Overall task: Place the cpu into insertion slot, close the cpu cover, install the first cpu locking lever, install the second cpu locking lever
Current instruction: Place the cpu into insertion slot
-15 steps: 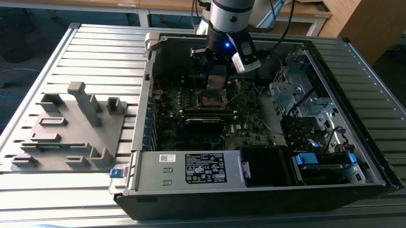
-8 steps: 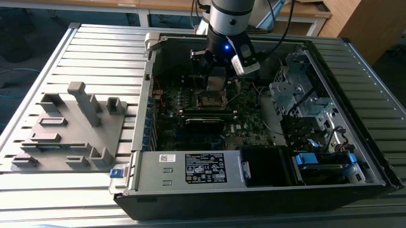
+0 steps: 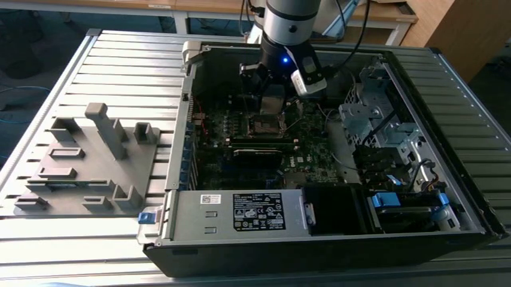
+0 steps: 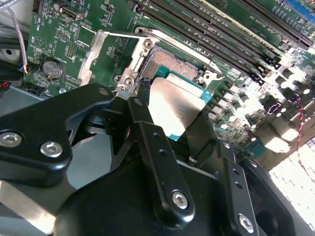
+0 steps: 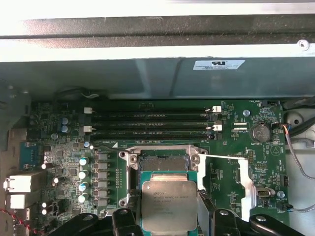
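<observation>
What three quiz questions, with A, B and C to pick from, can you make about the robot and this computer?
1. How is the cpu cover beside the insertion slot?
A. swung open
B. shut flat over it
C. snapped in two

2. What colour is the motherboard?
A. red
B. green
C. yellow

3. Where is the cpu?
A. lying on the cpu cover
B. between the fingers of the end effector, at the insertion slot
C. flat on a far corner of the motherboard

Answers:
1 A: the frame sits off to the side of the slot, and bare board shows through its window.
2 B: both wrist views show green board all around the slot.
3 B: both wrist views show the fingers gripping its two edges.
</observation>
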You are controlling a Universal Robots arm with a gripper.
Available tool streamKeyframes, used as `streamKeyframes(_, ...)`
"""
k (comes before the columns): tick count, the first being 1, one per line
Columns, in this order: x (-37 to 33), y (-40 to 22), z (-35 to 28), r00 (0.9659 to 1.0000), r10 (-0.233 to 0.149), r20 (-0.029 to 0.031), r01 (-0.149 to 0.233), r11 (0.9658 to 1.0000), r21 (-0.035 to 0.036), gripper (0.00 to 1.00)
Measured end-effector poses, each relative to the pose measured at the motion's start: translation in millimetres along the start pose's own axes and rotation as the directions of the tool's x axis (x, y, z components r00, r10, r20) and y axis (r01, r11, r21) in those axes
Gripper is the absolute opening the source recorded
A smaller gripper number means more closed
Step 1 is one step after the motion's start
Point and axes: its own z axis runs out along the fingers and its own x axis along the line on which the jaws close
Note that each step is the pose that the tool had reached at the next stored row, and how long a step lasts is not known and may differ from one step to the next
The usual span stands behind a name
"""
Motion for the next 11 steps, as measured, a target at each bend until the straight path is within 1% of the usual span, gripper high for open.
streamKeyframes(8, 0.0, -0.4, 3.6, 1.0, 0.0, -0.0002, 0.0, 1.0, 0.0004, 0.54)
streamKeyframes(11, 0.0, -0.4, 3.7, 1.0, 0.0, -0.0003, 0.0, 1.0, 0.0007, 0.54)
